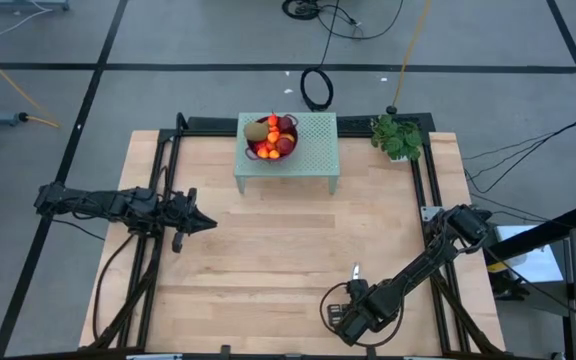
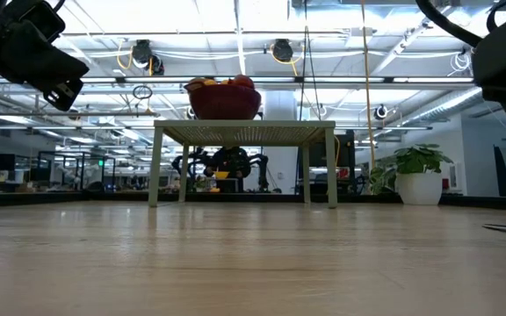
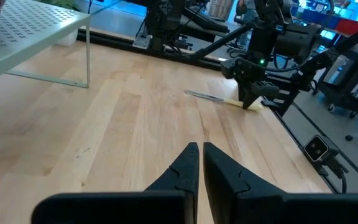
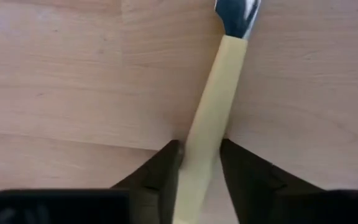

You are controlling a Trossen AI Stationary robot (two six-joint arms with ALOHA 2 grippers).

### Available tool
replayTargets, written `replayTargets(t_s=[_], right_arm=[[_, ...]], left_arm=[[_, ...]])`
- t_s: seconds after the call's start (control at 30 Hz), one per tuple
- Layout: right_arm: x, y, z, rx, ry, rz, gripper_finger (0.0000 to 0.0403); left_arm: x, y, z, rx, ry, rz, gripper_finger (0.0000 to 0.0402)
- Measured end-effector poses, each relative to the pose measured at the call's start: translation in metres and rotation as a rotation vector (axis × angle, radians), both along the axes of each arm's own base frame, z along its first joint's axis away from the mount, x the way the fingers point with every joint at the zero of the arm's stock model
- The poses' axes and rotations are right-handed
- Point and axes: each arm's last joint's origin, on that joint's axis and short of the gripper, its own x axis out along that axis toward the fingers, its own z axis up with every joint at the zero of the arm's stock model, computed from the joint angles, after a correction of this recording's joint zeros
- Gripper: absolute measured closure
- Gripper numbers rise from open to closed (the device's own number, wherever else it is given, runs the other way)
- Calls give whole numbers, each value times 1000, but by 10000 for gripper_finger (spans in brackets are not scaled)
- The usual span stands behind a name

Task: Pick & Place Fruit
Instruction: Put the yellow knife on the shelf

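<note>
The fruit (image 1: 273, 136), red, orange and brown-green pieces, lies heaped in a dark red bowl (image 2: 224, 104) on a pale green perforated stand (image 1: 313, 150) at the table's far edge. A yellow-handled knife (image 1: 356, 270) lies flat on the wood near the table's near edge, right of the middle. My right gripper (image 4: 201, 144) is down at the knife, closing on its handle. My left gripper (image 3: 199, 148) hovers shut above the table's left side (image 1: 208, 223), touching nothing and pointing toward the right. My right gripper has the knife's yellow handle (image 4: 213, 106) between its two fingers (image 4: 166, 163), one on each long side. The fingers come from above, pointing down, and lie along the handle. The knife rests flat on the table, its blade (image 4: 235, 15) pointing away from the gripper.
A small potted plant (image 1: 398, 138) stands at the far right corner beside the stand. Bare wood lies between the stand and the knife. Black frame rails run along the table's left and right edges, and cables lie on the floor beyond.
</note>
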Motion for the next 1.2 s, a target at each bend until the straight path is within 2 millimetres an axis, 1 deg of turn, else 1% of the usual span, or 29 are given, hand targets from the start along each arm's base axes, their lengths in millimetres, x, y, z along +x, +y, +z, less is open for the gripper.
replayTargets(t_s=[0.13, 0.2, 0.33, 0.5, 0.57, 0.73, 0.9, 1.03, 1.2], right_arm=[[1, -2, 0, -3, 4, 0, 328], [2, -3, 0, -1, 7, -2, 346], [3, -5, 2, 6, -1, 4, 348], [1, -10, 16, 5, -26, 6, 347], [-2, -13, 24, -7, -32, 7, 347], [-9, -21, 52, -2, -81, 2, 346], [-13, -31, 81, -41, -220, -3, 346], [-10, -47, 102, -88, -328, -5, 345], [-2, -80, 125, -160, -433, 26, 345]], left_arm=[[0, 0, 0, 0, -1, 0, 380], [0, 0, 1, -1, -7, 0, 380], [1, 0, 3, -18, -33, 3, 380], [1, 0, 6, -51, -57, 8, 380], [1, 0, 6, -56, -56, 9, 380], [1, 0, 6, -78, -55, 15, 380], [1, 0, 6, -95, -52, 17, 380], [1, 0, 6, -97, -52, 18, 380], [1, 0, 6, -93, -53, 17, 380]])
